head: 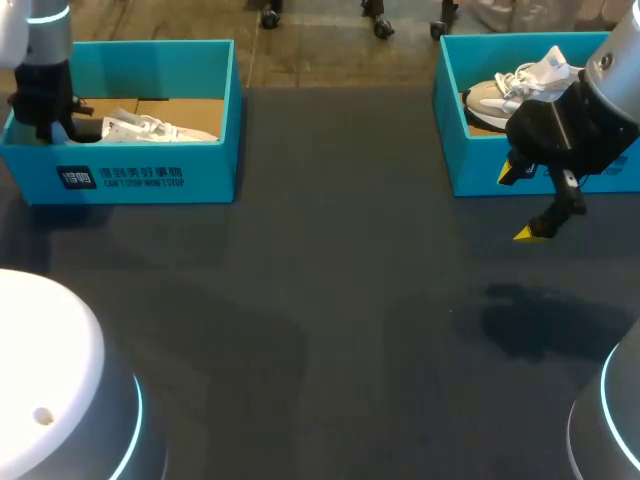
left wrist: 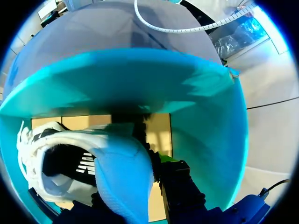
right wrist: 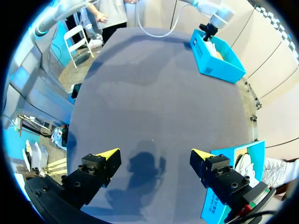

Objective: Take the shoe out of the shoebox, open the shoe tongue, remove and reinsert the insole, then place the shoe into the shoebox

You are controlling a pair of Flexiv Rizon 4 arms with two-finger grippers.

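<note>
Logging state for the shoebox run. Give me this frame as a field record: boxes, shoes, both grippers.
left box: teal cardboard shoebox, far left of the table, top open
left shoe: white lace-up sneaker back down inside that box
left gripper: down inside the left box at the sneaker's heel end; grip unclear
right box: second teal shoebox, far right, holding a beige and white sneaker
right gripper: open, empty, above the dark table in front of the right box
task stage: last step, shoe going back into the box
</note>
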